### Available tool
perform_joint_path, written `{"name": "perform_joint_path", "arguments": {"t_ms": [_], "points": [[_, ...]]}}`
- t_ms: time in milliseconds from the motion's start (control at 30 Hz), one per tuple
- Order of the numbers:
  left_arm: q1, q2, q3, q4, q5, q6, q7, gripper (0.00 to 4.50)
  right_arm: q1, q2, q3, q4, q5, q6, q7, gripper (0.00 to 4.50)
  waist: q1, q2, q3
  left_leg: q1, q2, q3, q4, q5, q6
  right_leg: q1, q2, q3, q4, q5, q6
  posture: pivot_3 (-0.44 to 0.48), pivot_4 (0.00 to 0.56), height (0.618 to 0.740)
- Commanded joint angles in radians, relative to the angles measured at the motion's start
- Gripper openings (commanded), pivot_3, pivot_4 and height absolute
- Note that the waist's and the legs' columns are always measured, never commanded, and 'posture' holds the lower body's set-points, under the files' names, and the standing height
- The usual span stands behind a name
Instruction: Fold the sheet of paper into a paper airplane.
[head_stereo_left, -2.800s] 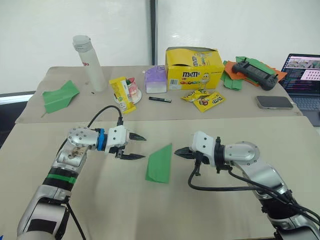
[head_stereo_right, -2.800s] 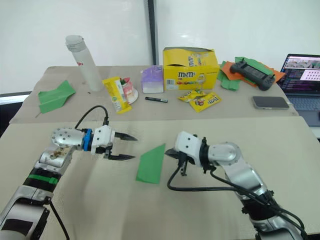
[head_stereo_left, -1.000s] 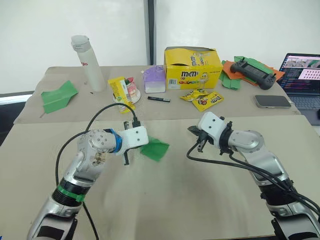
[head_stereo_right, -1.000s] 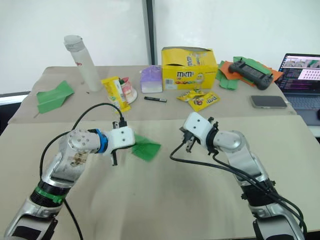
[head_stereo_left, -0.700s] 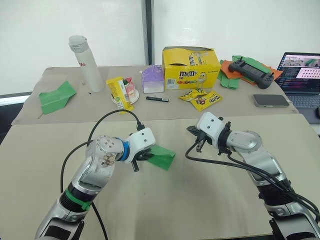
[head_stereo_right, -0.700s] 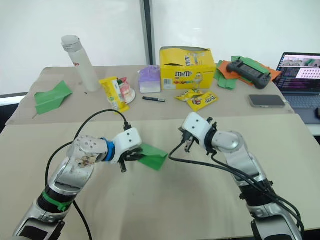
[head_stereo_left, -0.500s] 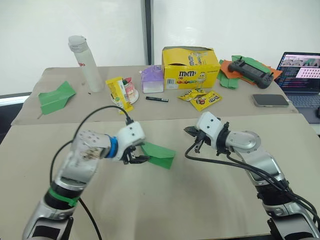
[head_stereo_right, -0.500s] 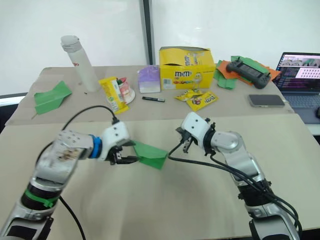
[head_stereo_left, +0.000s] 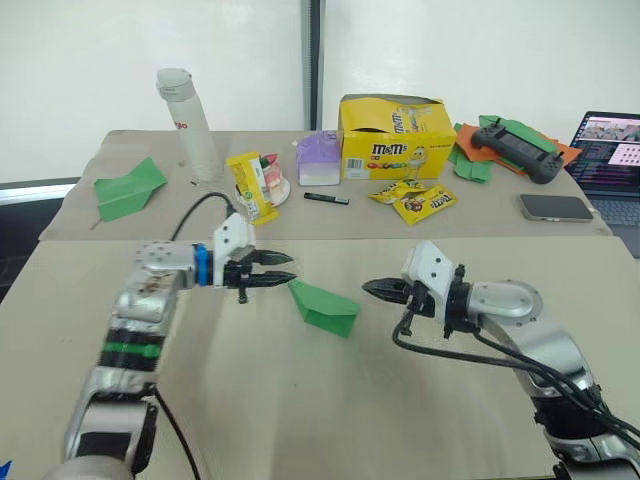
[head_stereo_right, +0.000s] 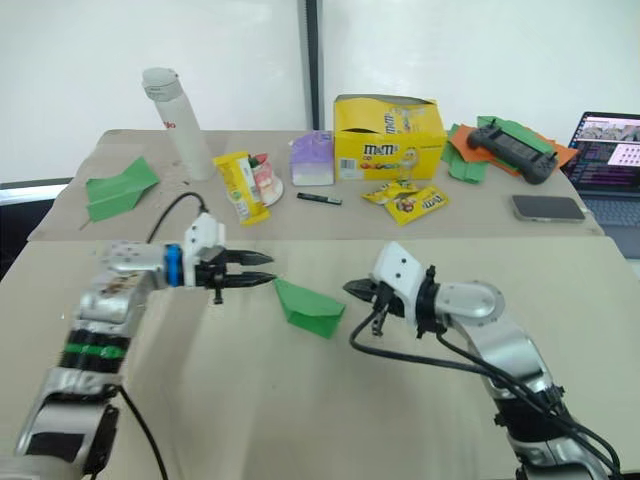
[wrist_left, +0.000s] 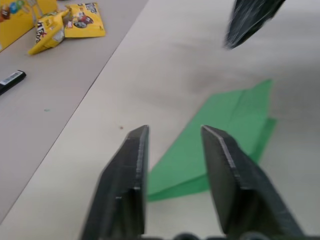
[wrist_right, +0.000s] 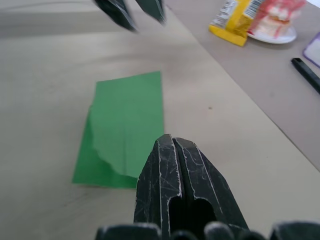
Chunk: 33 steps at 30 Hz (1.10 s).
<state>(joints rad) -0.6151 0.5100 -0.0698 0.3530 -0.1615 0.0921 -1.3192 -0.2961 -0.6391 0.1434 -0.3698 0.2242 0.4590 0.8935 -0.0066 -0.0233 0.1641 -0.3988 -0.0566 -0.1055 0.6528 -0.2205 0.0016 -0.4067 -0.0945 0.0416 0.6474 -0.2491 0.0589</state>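
The sheet of paper (head_stereo_left: 325, 308) is a creased bright green wedge lying flat on the near table, between my two grippers. My left gripper (head_stereo_left: 285, 272) hovers just to its left, pointing at it, its black fingers a little apart with nothing between them. The left wrist view looks past those fingers (wrist_left: 131, 165) to the green paper (wrist_left: 245, 115) lying beyond their tips. My right gripper (head_stereo_left: 368, 288) is shut and points at the wedge's right end from a short gap away. The right wrist view has the paper (wrist_right: 127, 115) just ahead of the closed tips (wrist_right: 171, 141).
On the far table stand a white bottle (head_stereo_left: 189, 125), a yellow candy box (head_stereo_left: 397, 137), a purple carton (head_stereo_left: 320, 160), snack packs (head_stereo_left: 410, 200) and a pen (head_stereo_left: 326, 198). A separate green paper plane (head_stereo_left: 127, 187) lies far left. A controller (head_stereo_left: 520, 148), phone (head_stereo_left: 558, 207) and laptop (head_stereo_left: 612, 140) are far right.
My left gripper, open beside the paper a second ago, has closed a little and risen. The paper still lies on the table. My right gripper has risen a little.
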Motion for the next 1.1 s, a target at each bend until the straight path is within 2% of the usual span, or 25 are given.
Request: {"name": "perform_joint_path", "arguments": {"t_ms": [33, 67, 133, 267, 467, 700, 1100], "points": [[-0.072, -0.039, -0.047, 0.166, 0.044, -0.213, -0.011, 0.25, 0.037, -0.012, -0.029, -0.061, 0.021, -0.015, -0.006, 0.00, 0.000, 0.000, 0.000, 0.000, 0.000, 0.000, 0.000, 0.000, 0.000, 0.000, 0.000, 0.000, 0.000, 0.000, 0.000, 0.000, 0.150, 0.740], [-0.091, -0.048, -0.064, 0.223, 0.067, -0.275, -0.006, 0.04, 0.052, 0.004, -0.048, -0.081, 0.061, 0.000, -0.010, 0.00, -0.001, 0.000, 0.000, 0.000, 0.000, 0.001, 0.000, 0.000, 0.000, 0.000, 0.000, 0.000, 0.000, 0.000, 0.000, 0.000, 0.150, 0.740], [-0.118, -0.058, -0.079, 0.303, 0.088, -0.350, -0.003, 0.04, 0.068, 0.023, -0.070, -0.103, 0.113, 0.019, -0.010, 0.00, -0.004, 0.000, 0.000, 0.000, 0.000, 0.001, 0.000, 0.000, 0.000, 0.000, 0.000, 0.000, 0.000, 0.000, 0.000, 0.000, 0.150, 0.740], [-0.176, -0.083, -0.109, 0.472, 0.127, -0.455, 0.002, 0.00, 0.130, 0.004, -0.032, -0.116, 0.052, -0.078, -0.002, 1.27, -0.008, -0.001, 0.000, 0.000, 0.000, 0.001, 0.000, 0.000, 0.000, 0.000, 0.001, 0.000, 0.001, 0.000, 0.000, 0.000, 0.150, 0.740], [-0.198, -0.107, -0.139, 0.587, 0.179, -0.536, 0.011, 0.00, 0.149, -0.002, 0.043, -0.083, -0.099, -0.249, -0.038, 3.31, -0.008, -0.001, 0.000, 0.000, 0.000, 0.005, 0.002, 0.000, 0.000, 0.000, 0.002, -0.001, 0.001, 0.000, 0.000, 0.000, 0.150, 0.740], [-0.208, -0.122, -0.162, 0.632, 0.219, -0.587, 0.019, 0.00, 0.125, 0.029, 0.170, 0.043, -0.257, -0.421, -0.058, 3.31, -0.005, -0.001, 0.000, 0.000, 0.000, 0.005, 0.007, -0.001, 0.001, 0.004, 0.002, -0.002, 0.002, 0.000, 0.001, 0.000, 0.150, 0.740], [-0.205, -0.105, -0.142, 0.612, 0.199, -0.559, 0.008, 0.00, 0.069, 0.085, 0.175, 0.152, -0.285, -0.490, -0.079, 3.31, -0.008, -0.001, 0.000, 0.000, 0.000, 0.004, 0.007, -0.001, 0.001, 0.003, 0.002, -0.002, 0.002, 0.000, 0.001, 0.000, 0.150, 0.740]]}}
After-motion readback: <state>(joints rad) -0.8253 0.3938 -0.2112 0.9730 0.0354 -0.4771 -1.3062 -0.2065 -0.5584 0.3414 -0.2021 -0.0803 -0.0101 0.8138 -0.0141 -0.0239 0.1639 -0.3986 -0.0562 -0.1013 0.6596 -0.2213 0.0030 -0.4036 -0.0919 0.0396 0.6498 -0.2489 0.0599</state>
